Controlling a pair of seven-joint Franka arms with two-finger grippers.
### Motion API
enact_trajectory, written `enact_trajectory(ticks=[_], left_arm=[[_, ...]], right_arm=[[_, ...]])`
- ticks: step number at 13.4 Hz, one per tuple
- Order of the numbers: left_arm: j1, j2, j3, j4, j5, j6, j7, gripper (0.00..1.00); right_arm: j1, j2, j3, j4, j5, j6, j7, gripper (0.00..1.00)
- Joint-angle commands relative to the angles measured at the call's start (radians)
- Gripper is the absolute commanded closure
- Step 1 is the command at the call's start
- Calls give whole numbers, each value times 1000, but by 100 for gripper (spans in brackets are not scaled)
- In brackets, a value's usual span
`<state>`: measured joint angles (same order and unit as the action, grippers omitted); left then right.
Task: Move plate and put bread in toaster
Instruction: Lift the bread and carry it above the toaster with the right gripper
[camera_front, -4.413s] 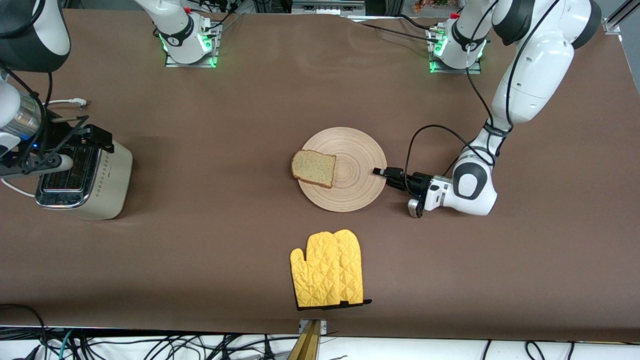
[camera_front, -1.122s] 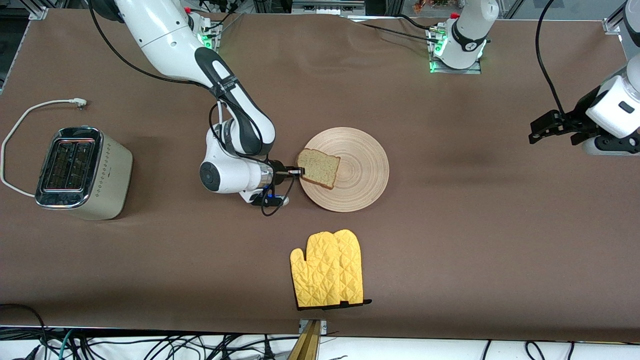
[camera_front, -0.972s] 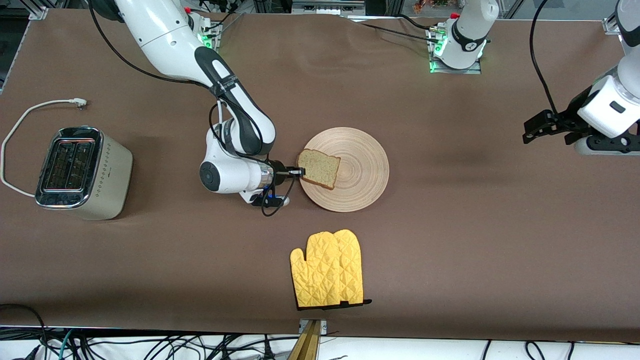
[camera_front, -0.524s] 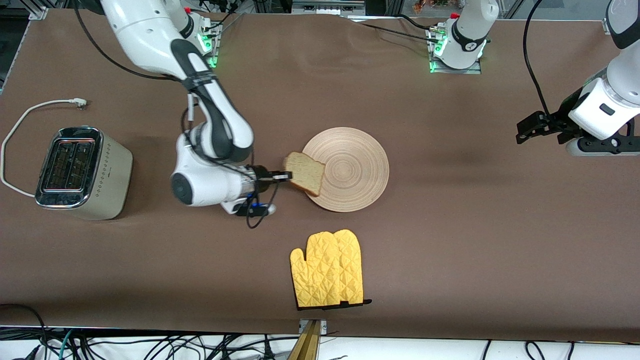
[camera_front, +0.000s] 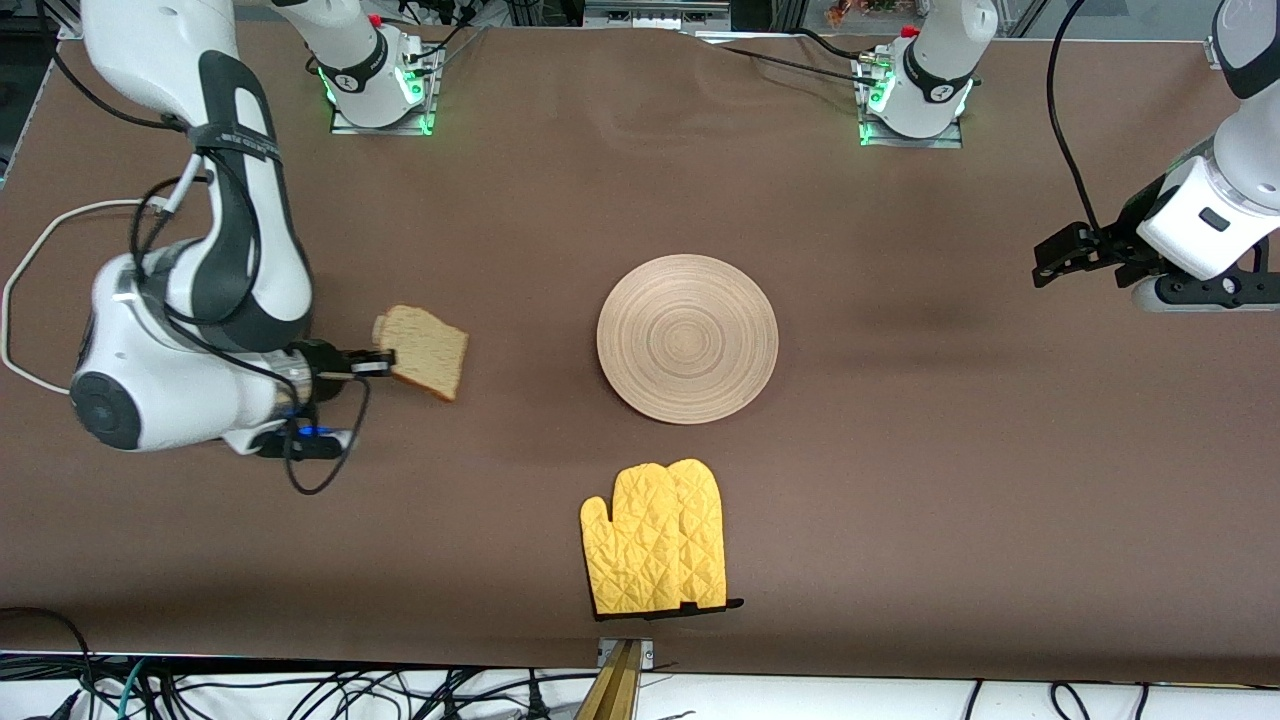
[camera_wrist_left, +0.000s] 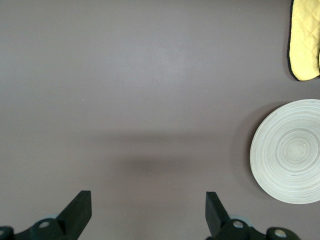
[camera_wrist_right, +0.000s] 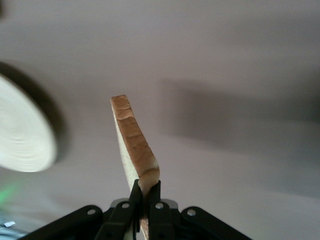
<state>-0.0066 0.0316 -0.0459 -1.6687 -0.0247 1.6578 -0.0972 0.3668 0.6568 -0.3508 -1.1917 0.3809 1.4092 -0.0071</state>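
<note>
The bread (camera_front: 428, 350) is a light brown slice held on edge in my right gripper (camera_front: 377, 362), which is shut on its crust, up in the air over bare table between the plate and the right arm's end. In the right wrist view the slice (camera_wrist_right: 132, 145) stands up from the closed gripper (camera_wrist_right: 146, 192). The round light-wood plate (camera_front: 687, 337) lies bare at the table's middle. The toaster is hidden under my right arm; only its white cord (camera_front: 25, 270) shows. My left gripper (camera_front: 1060, 262) is open and empty, waiting over the left arm's end of the table.
A yellow oven mitt (camera_front: 655, 535) lies nearer the front camera than the plate. The left wrist view shows the open gripper (camera_wrist_left: 147, 215) over bare brown table, with the plate (camera_wrist_left: 292, 152) and the mitt (camera_wrist_left: 305, 40) off to one side.
My right gripper has lifted the bread off the plate and carried it toward the right arm's end of the table. The plate is now bare. The left arm has risen and moved away from the plate.
</note>
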Motion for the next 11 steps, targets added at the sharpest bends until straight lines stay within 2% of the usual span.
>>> enact_trajectory(ticks=[1,3,5,7,11], left_arm=[[4,-10,-3,-3,42,-12,11,0],[4,-10,-3,0,43,-12,11,0],[4,-13,-6,7,42,-20,10,0],[-1,-10,-8,10,42,-18,10,0],[4,-10,-2,11,42,-18,11,0]], right_arm=[[9,-42,-112,11,-103,-65,-120,100],[11,-42,-244,11,-108,-107,-200,100],[12,-42,-347,11,-111,-139,-272,100],[12,-42,-414,11,-129,-162,-318,100],[6,-34,-505,11,-204,-153,-450,100]])
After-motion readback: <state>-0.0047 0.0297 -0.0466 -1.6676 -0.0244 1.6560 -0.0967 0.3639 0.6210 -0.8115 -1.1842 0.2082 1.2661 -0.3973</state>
